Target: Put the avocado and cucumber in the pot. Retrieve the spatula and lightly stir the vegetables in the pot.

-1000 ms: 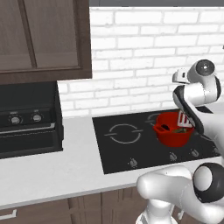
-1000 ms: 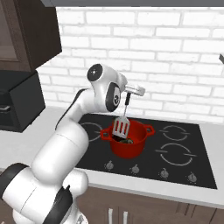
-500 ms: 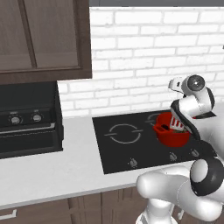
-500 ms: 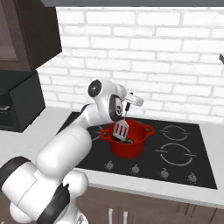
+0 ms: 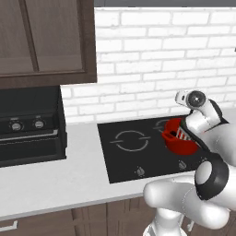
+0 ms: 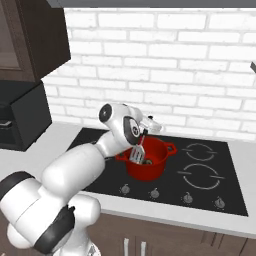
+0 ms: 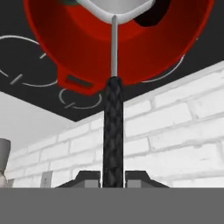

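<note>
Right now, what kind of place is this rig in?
A rendered home kitchen, most likely: a black glass cooktop set in a pale counter, a white brick backsplash, dark wood cabinets, and a round red pot.

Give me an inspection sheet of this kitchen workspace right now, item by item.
Surface: black cooktop set in a pale counter.
Job's things: red pot on the cooktop; spatula with its head inside the pot; a dark shape in the pot, likely the avocado; cucumber not clear enough to tell.
Clutter: nothing seen.
Grippers: gripper shut on the spatula's black handle, above the pot.
Cables: nothing seen.
Surroundings: white brick wall, dark wood cabinets, black oven-like appliance on the counter.
</note>
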Motion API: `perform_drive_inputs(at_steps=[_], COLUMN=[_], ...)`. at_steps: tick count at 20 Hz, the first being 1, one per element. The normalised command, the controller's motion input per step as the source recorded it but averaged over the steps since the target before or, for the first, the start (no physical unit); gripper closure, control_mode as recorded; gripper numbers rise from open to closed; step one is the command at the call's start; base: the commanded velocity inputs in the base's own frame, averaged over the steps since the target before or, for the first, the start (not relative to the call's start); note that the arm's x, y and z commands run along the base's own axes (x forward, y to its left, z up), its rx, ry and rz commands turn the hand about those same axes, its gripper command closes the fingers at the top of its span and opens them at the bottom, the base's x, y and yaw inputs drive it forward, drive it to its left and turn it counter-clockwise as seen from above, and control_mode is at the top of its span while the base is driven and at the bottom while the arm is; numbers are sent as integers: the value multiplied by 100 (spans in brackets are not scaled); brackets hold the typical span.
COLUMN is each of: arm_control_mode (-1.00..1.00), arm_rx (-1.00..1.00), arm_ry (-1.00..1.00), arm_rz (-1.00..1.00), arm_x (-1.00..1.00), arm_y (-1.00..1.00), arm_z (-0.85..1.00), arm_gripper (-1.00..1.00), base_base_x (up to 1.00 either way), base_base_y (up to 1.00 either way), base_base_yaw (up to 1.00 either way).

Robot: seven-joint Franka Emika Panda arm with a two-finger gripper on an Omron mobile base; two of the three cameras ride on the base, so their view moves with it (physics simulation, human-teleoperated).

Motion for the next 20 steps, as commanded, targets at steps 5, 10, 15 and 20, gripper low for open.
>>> perform_drive_inputs(at_steps=[5,10,15,20], arm_control_mode=[-100,-100,-100,-100], arm_rx=[-1,-14,-15,-10], arm_ry=[-1,-8,-28,-27], arm_rz=[-5,0,6,15], arm_x=[1,7,51,48], arm_y=[0,0,4,2], arm_z=[-35,-34,-27,-39], arm_gripper=[100,100,100,100], base_base_x=[0,0,0,0], base_base_y=[0,0,0,0], base_base_yaw=[0,0,0,0])
